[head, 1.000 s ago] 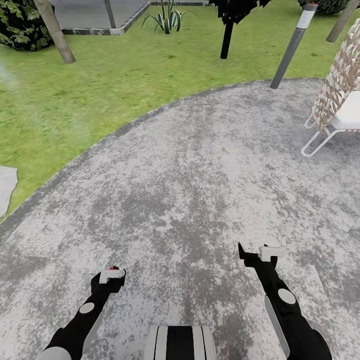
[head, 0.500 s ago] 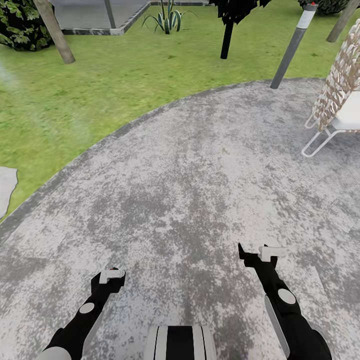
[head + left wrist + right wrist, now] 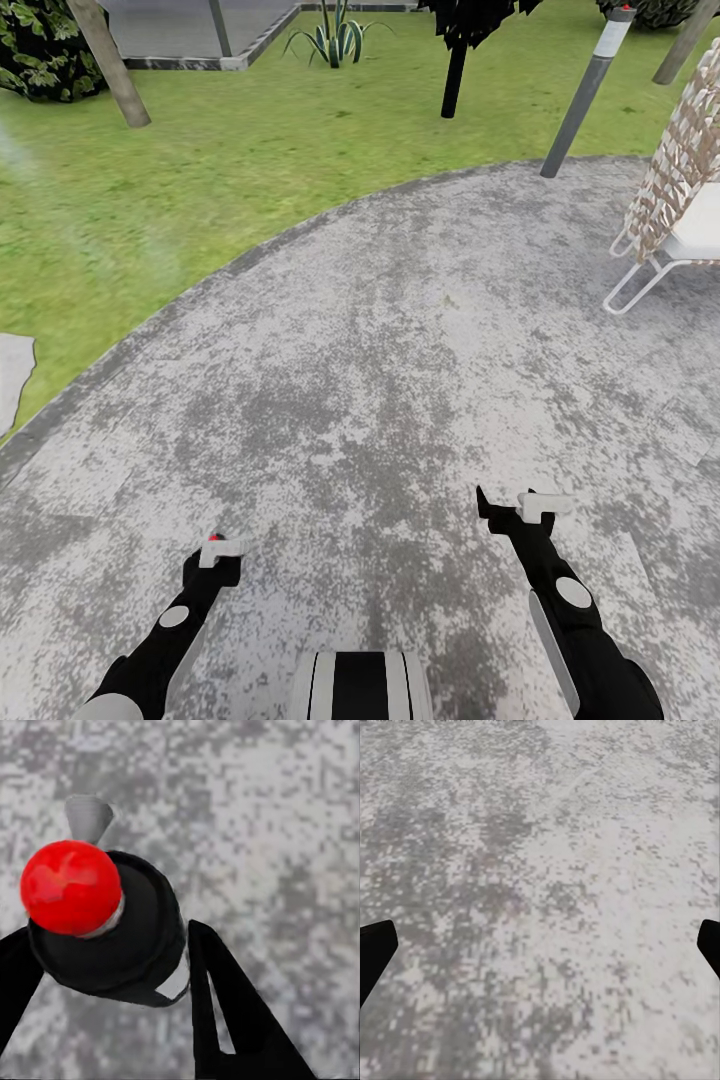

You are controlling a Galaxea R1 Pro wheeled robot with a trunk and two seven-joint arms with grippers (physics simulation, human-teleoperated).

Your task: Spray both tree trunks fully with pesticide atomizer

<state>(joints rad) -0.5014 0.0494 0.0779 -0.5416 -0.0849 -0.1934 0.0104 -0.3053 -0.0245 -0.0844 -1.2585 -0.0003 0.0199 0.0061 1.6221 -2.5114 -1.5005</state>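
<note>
My left gripper [image 3: 215,552], arm stretched low and forward over the mottled grey paved patch [image 3: 380,340], is clamped on the small dark red-capped pesticide atomizer [image 3: 101,926], while my right gripper [image 3: 515,503], likewise extended, holds its fingers wide apart, empty.

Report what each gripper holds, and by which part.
Left gripper holds the small dark pesticide atomizer with red knob by its round body. Right gripper is open, holding nothing.

Atomizer [image 3: 112,937] body hidden btwn my left fingers [image 3: 232,1020]; tree trunk [image 3: 108,62] cut off at 11 o'clock, chair [image 3: 672,215] cut at 2.
</note>
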